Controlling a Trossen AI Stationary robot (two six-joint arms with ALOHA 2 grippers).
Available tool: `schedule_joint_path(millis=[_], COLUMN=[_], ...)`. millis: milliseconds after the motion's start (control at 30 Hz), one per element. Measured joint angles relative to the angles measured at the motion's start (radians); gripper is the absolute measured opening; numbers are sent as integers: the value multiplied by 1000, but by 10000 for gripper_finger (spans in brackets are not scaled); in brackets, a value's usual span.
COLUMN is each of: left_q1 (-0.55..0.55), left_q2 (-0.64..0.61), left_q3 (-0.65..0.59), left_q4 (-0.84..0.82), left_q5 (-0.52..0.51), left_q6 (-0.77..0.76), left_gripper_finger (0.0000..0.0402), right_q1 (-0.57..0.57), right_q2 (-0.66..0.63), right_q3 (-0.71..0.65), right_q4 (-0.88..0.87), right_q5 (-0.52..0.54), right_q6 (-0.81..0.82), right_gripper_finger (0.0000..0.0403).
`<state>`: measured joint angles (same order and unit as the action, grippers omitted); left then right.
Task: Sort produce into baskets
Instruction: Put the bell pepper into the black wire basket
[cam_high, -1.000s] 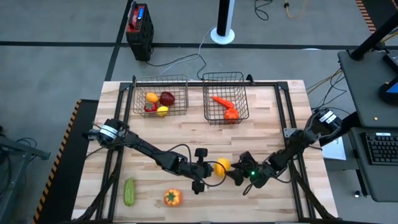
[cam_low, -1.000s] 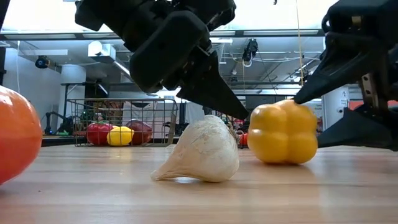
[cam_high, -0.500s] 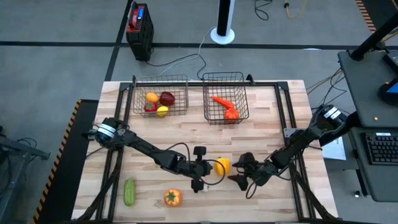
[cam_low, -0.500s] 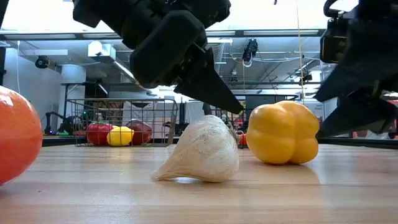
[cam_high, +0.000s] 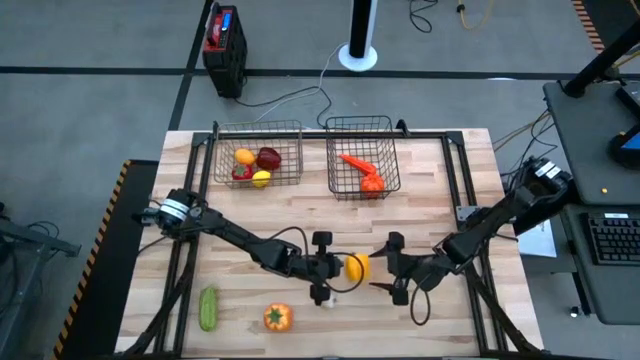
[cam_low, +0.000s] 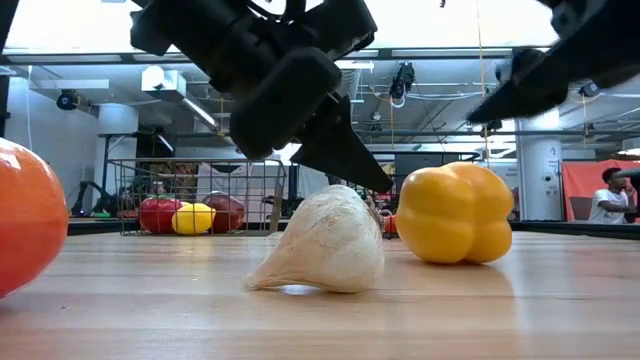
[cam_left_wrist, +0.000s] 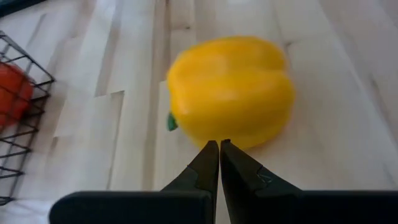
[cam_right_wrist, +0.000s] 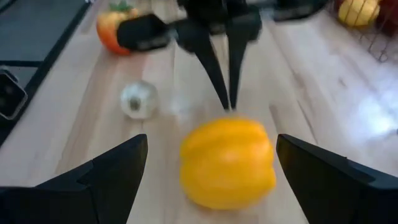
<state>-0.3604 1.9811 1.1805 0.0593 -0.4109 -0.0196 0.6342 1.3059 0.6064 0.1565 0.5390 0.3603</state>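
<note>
1. Work surface: a pale wooden table (cam_high: 420, 210) with a dark frame along its edges, standing on a grey floor. Behind it sit a red-and-black case (cam_high: 222, 38) and a white post base (cam_high: 358, 52); a desk with a keyboard (cam_high: 612, 240) stands to one side.
2. Room, low view: a workshop with ceiling lights and a seated person (cam_low: 606, 197) far back.
3. Left basket (cam_high: 258, 158): holds an orange (cam_high: 244, 156), a dark red apple (cam_high: 268, 157), a red tomato (cam_high: 240, 172) and a lemon (cam_high: 261, 179).
4. Right basket (cam_high: 362, 155): holds a carrot (cam_high: 355, 162) and a reddish-orange piece (cam_high: 372, 184) (kind cannot be told).
5. Loose produce: a yellow pepper (cam_high: 356, 266) lies mid-table toward the front, between the two grippers; white garlic (cam_low: 325, 242) lies nearer the front edge, apart from it. A green cucumber (cam_high: 207, 308) and an orange pepper (cam_high: 277, 318) lie at the front left, well apart from each other.
6. Left gripper (cam_high: 331, 272): fingers (cam_left_wrist: 209, 163) pressed together, tips just beside the yellow pepper; contact cannot be confirmed.
7. Right gripper (cam_high: 385, 275): fingers (cam_right_wrist: 106, 177) spread wide, on the opposite side of the yellow pepper and not touching it.
8. Limits: the garlic is barely discernible from above under the left gripper; the low view cuts off the orange pepper at its edge; the right wrist view is blurred.
</note>
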Motion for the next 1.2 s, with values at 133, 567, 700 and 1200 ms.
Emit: schedule_joint_path(millis=[133,567,700,1200], left_q1=[1,2,3,4], left_q2=[0,0,0,2], left_q3=[0,0,0,-17], left_q4=[0,-8,-9,-8], left_q5=[-28,-36,-36,-23], left_q6=[11,11,11,-25], left_gripper_finger=[0,0,0,0], right_q1=[0,-12,-17,-46], right_q2=[-7,26,54,130], right_q3=[19,23,36,178], right_q4=[-2,-111,-111,-334], right_q5=[9,11,41,55], right_q6=[42,176,145,137], right_gripper_finger=[350,350,360,383])
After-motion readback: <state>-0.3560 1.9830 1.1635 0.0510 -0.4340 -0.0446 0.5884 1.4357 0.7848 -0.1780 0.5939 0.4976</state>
